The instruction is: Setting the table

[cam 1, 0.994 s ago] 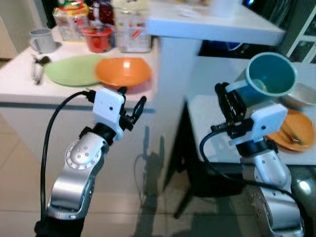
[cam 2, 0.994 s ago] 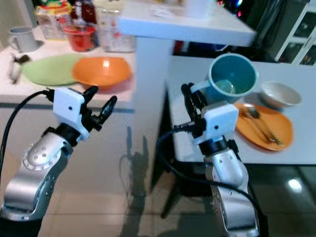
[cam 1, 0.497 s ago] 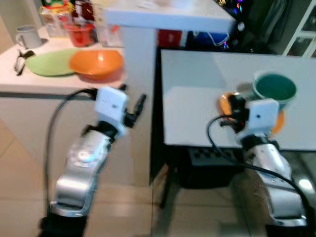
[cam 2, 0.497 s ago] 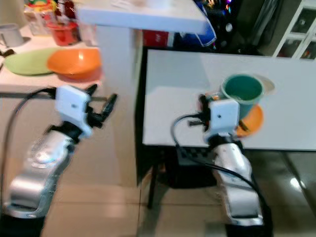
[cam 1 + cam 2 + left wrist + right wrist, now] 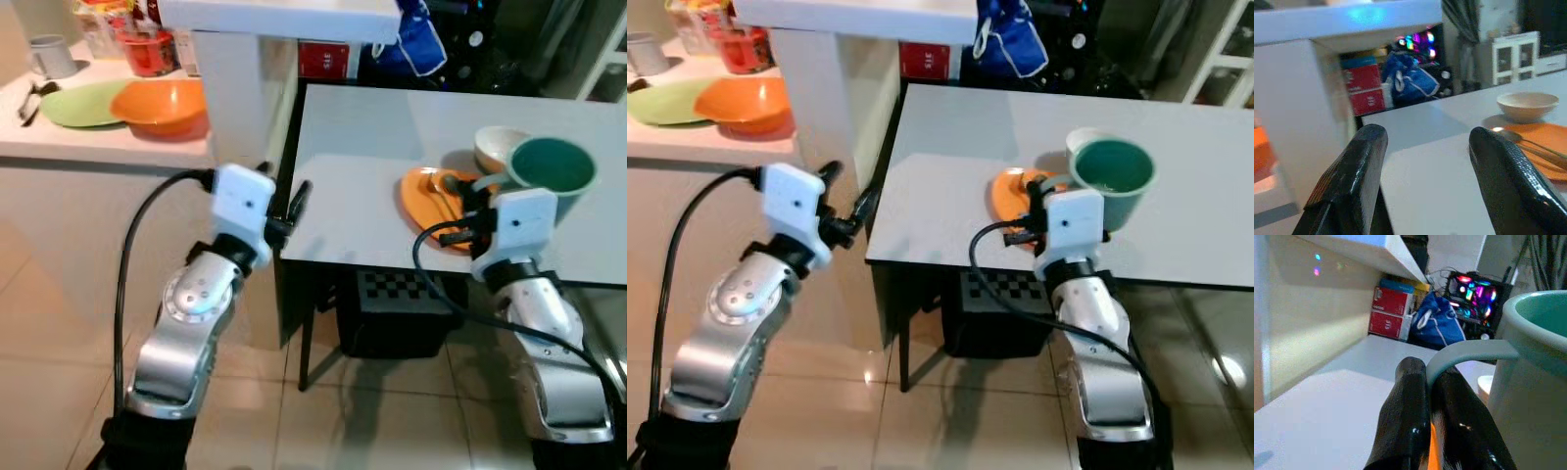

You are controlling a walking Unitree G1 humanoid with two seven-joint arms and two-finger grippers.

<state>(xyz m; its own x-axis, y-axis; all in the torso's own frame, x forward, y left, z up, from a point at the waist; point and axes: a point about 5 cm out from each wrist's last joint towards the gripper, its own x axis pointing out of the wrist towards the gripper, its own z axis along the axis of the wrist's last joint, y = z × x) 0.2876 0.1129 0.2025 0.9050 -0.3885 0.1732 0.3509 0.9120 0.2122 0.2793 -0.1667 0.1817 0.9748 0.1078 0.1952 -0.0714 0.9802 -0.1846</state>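
My right gripper [image 5: 469, 203] is shut on the handle of a teal mug [image 5: 554, 167], which it holds upright above the near right part of the grey table [image 5: 362, 147]. In the right wrist view the two fingers [image 5: 1415, 401] pinch that handle beside the mug [image 5: 1533, 362]. Just left of the mug an orange plate [image 5: 428, 195] lies on the table with a spoon [image 5: 1528, 142] on it. A white bowl [image 5: 493, 147] stands behind the plate. My left gripper [image 5: 286, 204] is open and holds nothing, close to the table's near left edge.
A white counter [image 5: 69, 147] on the left carries an orange bowl [image 5: 162, 103], a green plate [image 5: 76, 104], a grey mug [image 5: 49, 56] and a red container [image 5: 147, 51]. A white pillar [image 5: 245, 69] separates counter and table. A blue bag [image 5: 416, 39] lies behind; a black crate [image 5: 392, 311] sits underneath.
The whole view has swung right and pulled back, so the table lies more centrally before me. The right gripper still holds the teal mug; the left gripper stays open.
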